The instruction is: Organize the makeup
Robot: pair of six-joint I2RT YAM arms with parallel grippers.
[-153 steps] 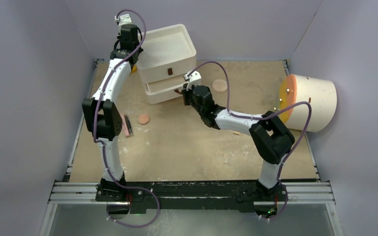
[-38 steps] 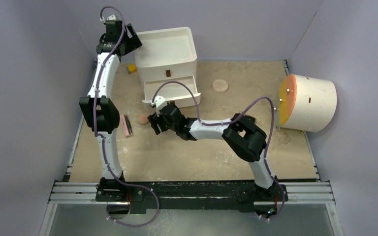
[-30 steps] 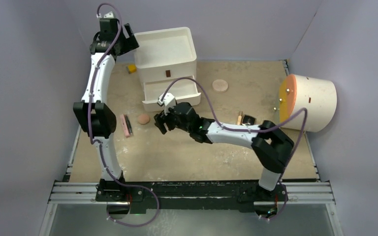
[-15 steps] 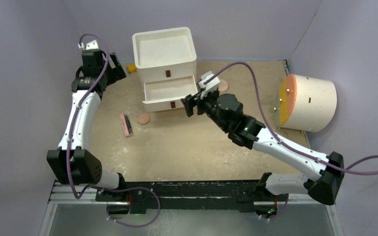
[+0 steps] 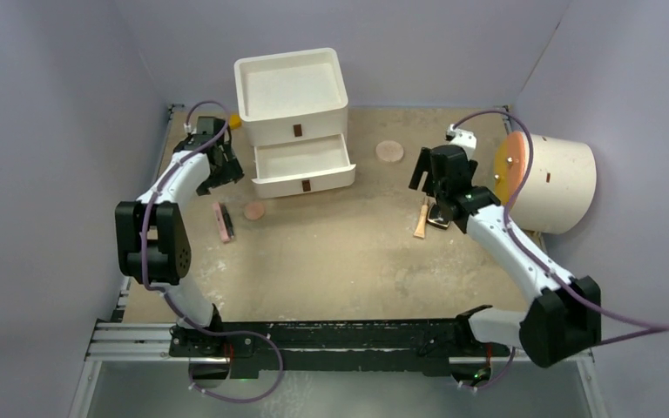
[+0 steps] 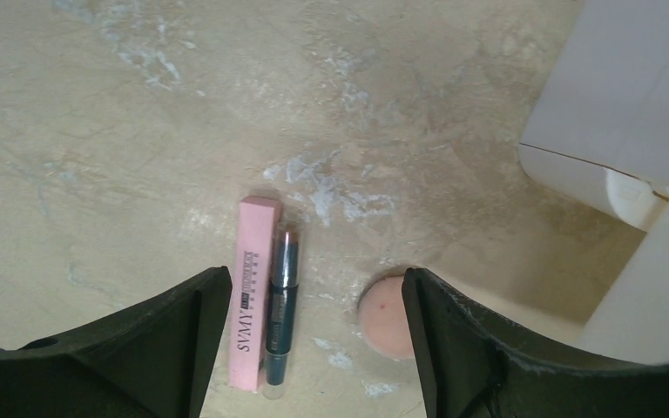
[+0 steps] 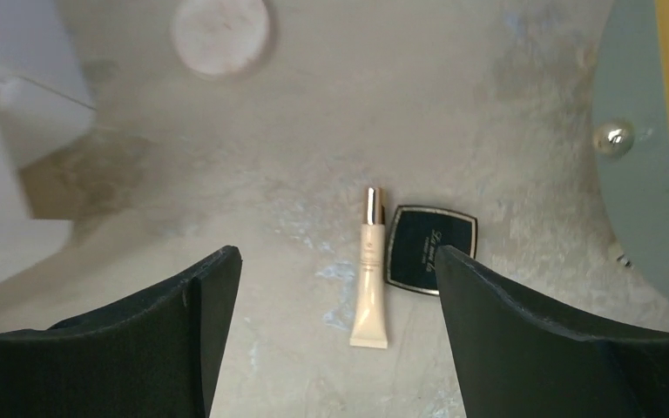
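Left end effector (image 6: 312, 344), spread and empty, hovers over the pink-and-black stick (image 6: 266, 313) and a finger-clipped peach disc (image 6: 387, 318), bottom centre. Right end effector (image 7: 335, 287), likewise released, hangs above the tan tube (image 7: 370, 279) and black compact (image 7: 429, 250). The drawer unit (image 5: 296, 124) has its open drawer (image 5: 300, 161) showing bare white.

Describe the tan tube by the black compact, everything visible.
The tan tube is slim, cream-tan, seemingly soft plastic, with a shiny gold cap at its narrow end and a flat crimped tail at the wide end. Faint print runs along it, too small to read. It lies flat and capped on the sandy table, close beside the black compact; whether they touch is unclear. The right gripper is open above it, not touching it.
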